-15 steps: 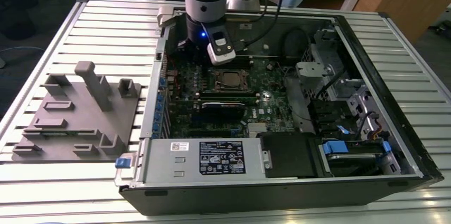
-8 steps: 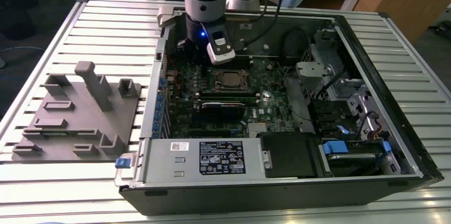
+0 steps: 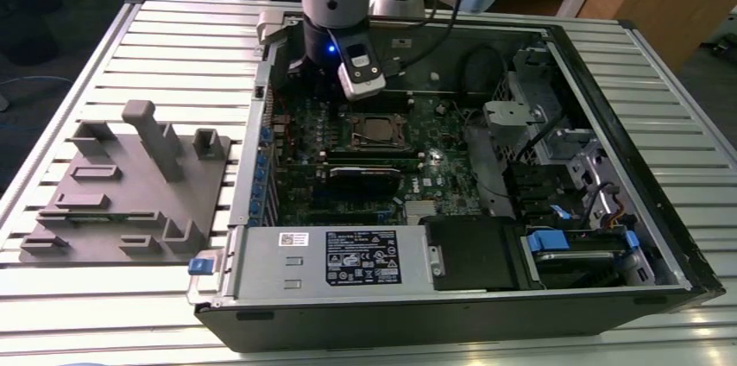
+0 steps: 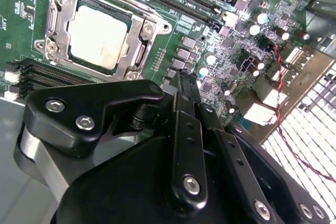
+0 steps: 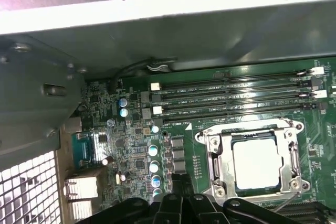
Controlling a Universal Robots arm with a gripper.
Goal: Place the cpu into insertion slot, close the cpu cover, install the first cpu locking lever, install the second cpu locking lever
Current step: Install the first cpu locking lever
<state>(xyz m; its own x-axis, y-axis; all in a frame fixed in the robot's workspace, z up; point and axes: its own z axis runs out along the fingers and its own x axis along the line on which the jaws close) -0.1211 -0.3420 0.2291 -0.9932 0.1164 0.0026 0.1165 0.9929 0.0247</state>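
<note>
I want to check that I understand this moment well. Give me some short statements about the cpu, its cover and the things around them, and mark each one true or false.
1. The cpu lies in the insertion slot. True.
2. The gripper holds the cpu. False: the cpu sits in the slot, apart from the gripper, which hangs above the motherboard beside it.
3. The cpu cover lies flat around the cpu. True.
4. The grey fixture block lies inside the computer case. False: it lies on the slatted table, outside the case, at the exterior view's left.
</note>
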